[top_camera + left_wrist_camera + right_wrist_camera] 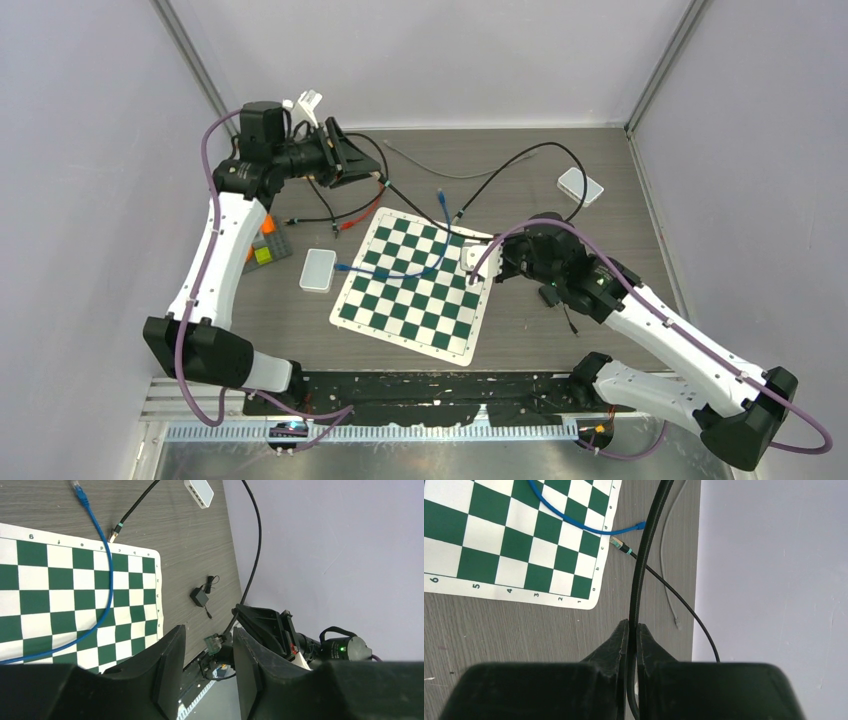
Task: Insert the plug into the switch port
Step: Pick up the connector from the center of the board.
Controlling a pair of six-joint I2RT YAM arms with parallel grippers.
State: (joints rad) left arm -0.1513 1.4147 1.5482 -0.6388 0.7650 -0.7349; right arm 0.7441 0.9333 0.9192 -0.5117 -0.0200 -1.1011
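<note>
One black cable (644,565), right gripper (632,628) pinching it

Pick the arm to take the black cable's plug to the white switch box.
Left. The right gripper is shut on the thin black cable around its middle, and the white plastic switch box sits on that arm's side. But the left gripper is open around the cable's plug, rear-left.

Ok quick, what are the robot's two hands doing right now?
Left gripper: open, the black cable's plug between its fingertips, not yet gripped.
Right gripper: closed, pinching the black cable.
</note>
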